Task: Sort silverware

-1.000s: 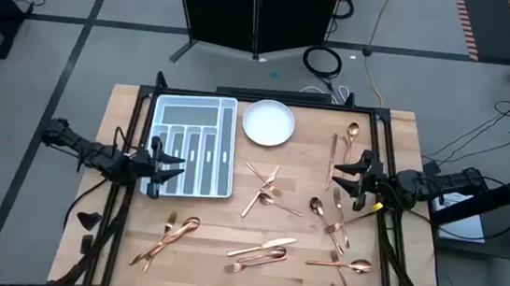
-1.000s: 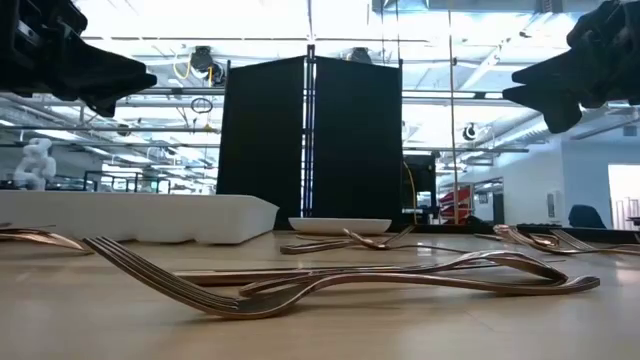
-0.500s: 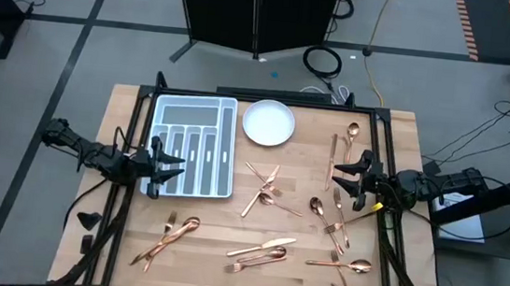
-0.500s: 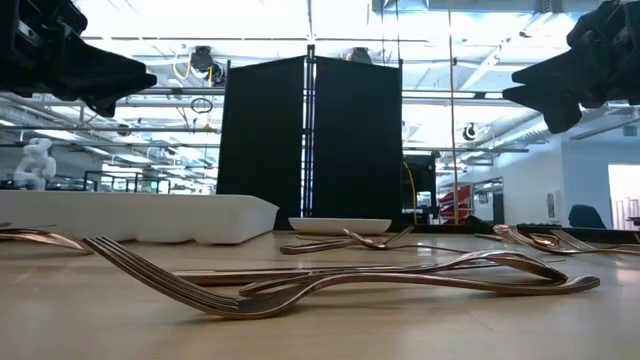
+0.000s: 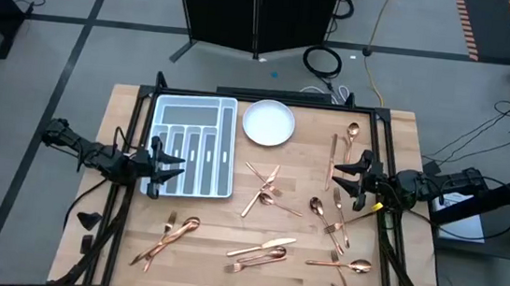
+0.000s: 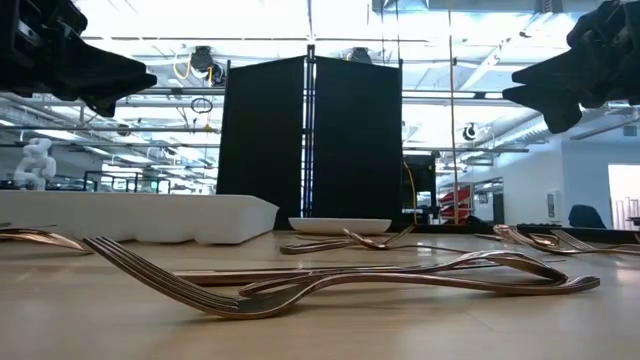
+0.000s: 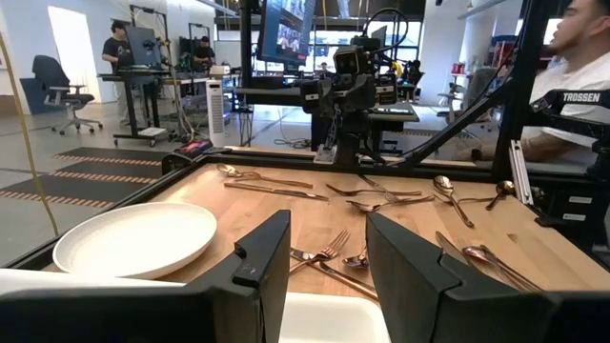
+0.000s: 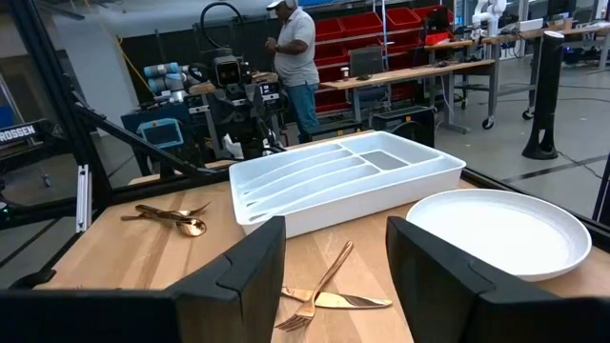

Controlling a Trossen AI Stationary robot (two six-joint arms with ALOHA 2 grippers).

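Copper forks, spoons and knives lie scattered flat on the wooden table: a crossed cluster [image 5: 262, 189] at the middle, a group [image 5: 263, 253] near the front edge, a pair [image 5: 169, 238] at the front left, and several [image 5: 334, 218] on the right. My left gripper [image 5: 174, 164] hovers open over the grey tray's [image 5: 191, 143] left side. My right gripper [image 5: 342, 175] hovers open above the table's right side, next to a knife and spoon [image 5: 340, 151]. In the wrist views both grippers [image 7: 329, 262] [image 8: 335, 259] show a wide gap and hold nothing.
The white round plate [image 5: 268, 123] sits at the far edge, right of the tray. A black panel [image 6: 310, 140] stands behind the table. People stand and sit in the room beyond [image 8: 295, 57] [image 7: 581, 86]. Bare wood lies between the tray and the middle cluster.
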